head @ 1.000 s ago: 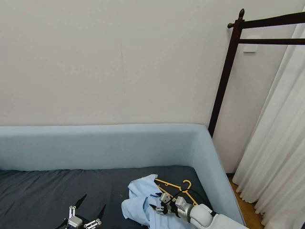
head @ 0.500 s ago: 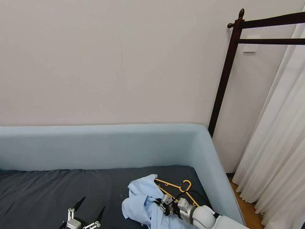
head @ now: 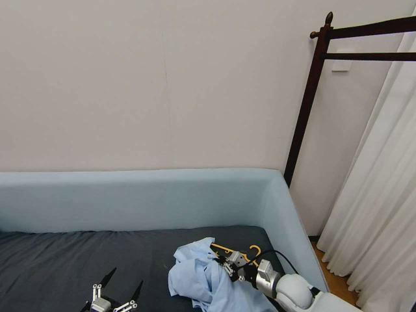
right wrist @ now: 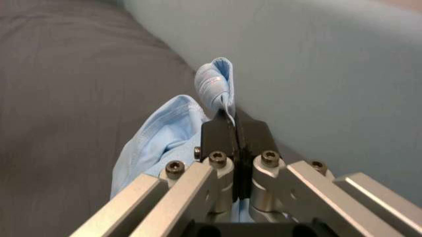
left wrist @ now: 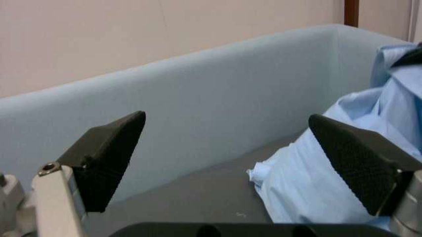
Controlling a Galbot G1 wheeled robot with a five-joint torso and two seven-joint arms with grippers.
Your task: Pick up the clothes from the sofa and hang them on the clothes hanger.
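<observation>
Right gripper: the right gripper (head: 229,263) is down at the sofa's right end, its jaws clenched on a fold of the light blue shirt (head: 195,281). The right wrist view shows the pinch plainly, with the 2 dark fingertips (right wrist: 219,132) pressed together and cloth (right wrist: 165,128) standing up between them.
Just changed: over the last second that arm has drawn up and toward the sofa's corner. The shirt has bunched higher on the held side.
Shirt: most of it still lies on the dark seat cushion (head: 65,266), heaped over an orange hanger (head: 255,249).
Left gripper: the left gripper (head: 114,300) sits low over the seat with its fingers (left wrist: 108,153) spread wide, holding nothing. The shirt is just beside it.
Rack: the dark wooden clothes rack (head: 303,123) stands past the sofa's right end, well apart from the shirt.
Meaning: I'd judge the grab has taken and the lift has only begun. The carry and the hanging are still to do.
</observation>
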